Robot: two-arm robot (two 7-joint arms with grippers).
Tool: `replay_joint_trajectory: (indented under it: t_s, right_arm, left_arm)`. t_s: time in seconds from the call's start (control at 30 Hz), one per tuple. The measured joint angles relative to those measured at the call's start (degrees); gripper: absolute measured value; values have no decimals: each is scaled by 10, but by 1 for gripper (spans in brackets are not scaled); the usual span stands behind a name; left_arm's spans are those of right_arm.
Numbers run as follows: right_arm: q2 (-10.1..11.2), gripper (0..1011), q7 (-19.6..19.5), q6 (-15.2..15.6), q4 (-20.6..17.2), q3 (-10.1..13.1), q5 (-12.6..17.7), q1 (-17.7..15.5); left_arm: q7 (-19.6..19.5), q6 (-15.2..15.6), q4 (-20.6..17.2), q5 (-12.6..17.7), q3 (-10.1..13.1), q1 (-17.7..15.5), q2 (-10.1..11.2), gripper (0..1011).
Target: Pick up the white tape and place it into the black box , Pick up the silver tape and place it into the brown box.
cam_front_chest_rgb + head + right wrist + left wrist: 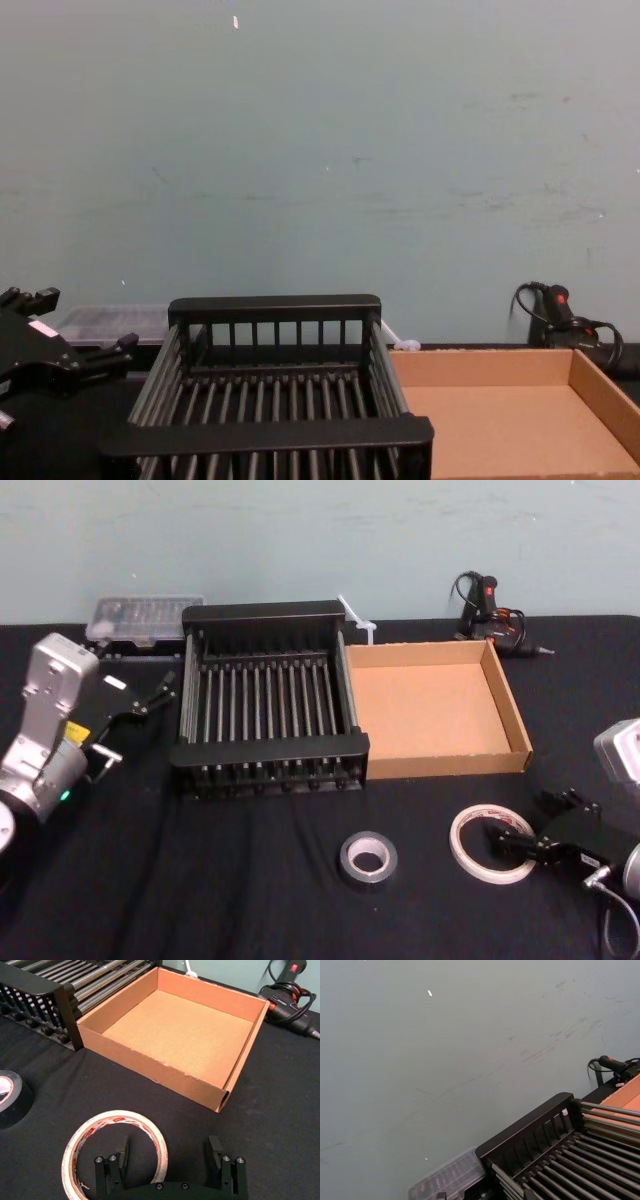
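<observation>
The white tape (458,840) lies flat on the black cloth, front right. My right gripper (527,817) is open and down at it. In the right wrist view one finger (121,1154) sits inside the white tape (90,1132) and the other outside its wall. The silver tape (367,858) (12,1097) lies to its left, untouched. Behind them stand the black box (270,752) (270,435) and, touching its right side, the brown box (450,765) (150,1062). Both hold nothing. My left gripper (155,693) (80,320) hovers open beside the black box's left wall.
A clear plastic case (145,620) sits behind the black box at the back left. A corded hand tool (495,615) (290,995) lies behind the brown box, and a white zip tie (357,620) sits between the boxes' back corners. The wall closes the table's far edge.
</observation>
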Motion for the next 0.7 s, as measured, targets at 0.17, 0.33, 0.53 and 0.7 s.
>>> replay_joint_trajectory:
  t_s: [0.17,0.33,0.53,0.7]
  right_arm:
    - [-7,1002,7,5,4,3,-4,2]
    - [-12,1003,13,9,6,8,-9,2]
    - [-17,1002,20,15,8,12,-15,3]
    - [-21,1002,25,18,10,14,-20,3]
  left_arm:
    - [0,0,0,0,0,0,0,1001]
    - [0,0,0,0,0,0,0,1001]
    - [0,0,0,0,0,0,0,1001]
    - [0,0,0,0,0,0,0,1001]
